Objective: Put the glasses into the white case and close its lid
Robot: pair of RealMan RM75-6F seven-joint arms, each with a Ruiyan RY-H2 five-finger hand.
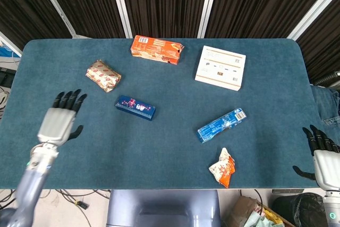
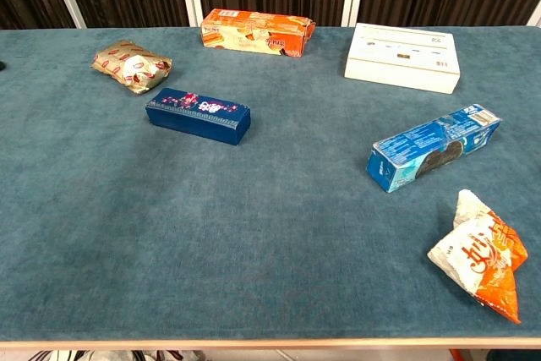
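Observation:
No glasses show in either view. A flat white box [image 1: 220, 67] [image 2: 403, 57] is lying closed at the back right of the blue table. My left hand [image 1: 58, 120] hovers over the table's near left part, fingers spread, holding nothing, well left of a dark blue box [image 1: 135, 108] [image 2: 198, 115]. My right hand [image 1: 321, 155] hovers over the table's near right corner, fingers apart and empty. The chest view shows neither hand.
An orange box [image 1: 157, 49] [image 2: 257, 31] lies at the back centre, a gold and red packet [image 1: 103, 75] [image 2: 131, 65] at the left. A blue biscuit box [image 1: 221, 125] [image 2: 433, 147] and an orange-white snack bag [image 1: 223, 167] [image 2: 479, 265] sit at the near right.

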